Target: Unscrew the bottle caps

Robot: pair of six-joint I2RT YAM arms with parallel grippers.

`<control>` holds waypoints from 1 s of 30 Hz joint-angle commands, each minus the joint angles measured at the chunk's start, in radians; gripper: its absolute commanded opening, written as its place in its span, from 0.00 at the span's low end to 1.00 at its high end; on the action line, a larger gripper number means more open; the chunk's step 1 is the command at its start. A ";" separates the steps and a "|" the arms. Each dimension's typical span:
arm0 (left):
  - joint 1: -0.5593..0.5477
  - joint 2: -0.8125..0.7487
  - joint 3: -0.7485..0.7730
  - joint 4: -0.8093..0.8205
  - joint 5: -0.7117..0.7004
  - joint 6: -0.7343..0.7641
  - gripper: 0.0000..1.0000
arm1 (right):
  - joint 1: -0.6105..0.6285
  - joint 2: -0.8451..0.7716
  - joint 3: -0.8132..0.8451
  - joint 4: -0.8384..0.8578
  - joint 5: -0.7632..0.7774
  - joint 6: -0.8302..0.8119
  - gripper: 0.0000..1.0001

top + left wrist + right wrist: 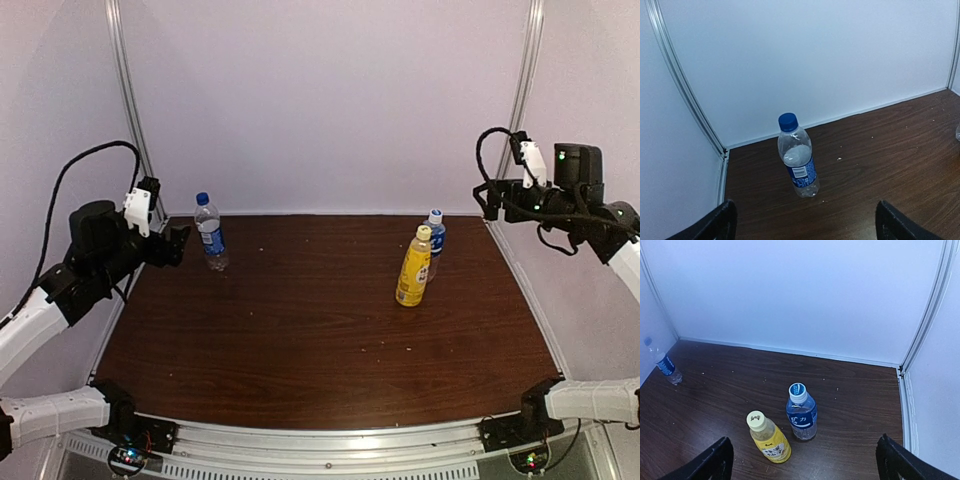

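Note:
The taller clear bottle [211, 238] with a blue label and a blue cap [202, 199] stands upright at the table's back left. In the left wrist view the bottle [800, 167] and its cap [788, 121] are just ahead of my open, empty left gripper [807, 226]. The yellow-orange bottle [413, 272] with a yellow cap [424, 233] stands right of centre. The short clear bottle [436, 243] with a white cap [435, 215] is right behind it. Both show in the right wrist view [772, 442] [801, 415], below my open, empty right gripper [807, 462]. All caps sit on their bottles.
The dark wooden table [300, 330] is boxed in by white walls with aluminium corner posts [127, 90] [527, 80]. My left gripper [176, 242] hovers at the table's left edge, my right gripper [487, 198] above the back right corner. Small crumbs [839, 159] lie on the wood.

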 commanded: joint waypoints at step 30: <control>-0.007 0.122 0.070 -0.022 0.133 -0.045 0.98 | 0.223 0.502 0.193 -0.063 0.117 0.056 0.66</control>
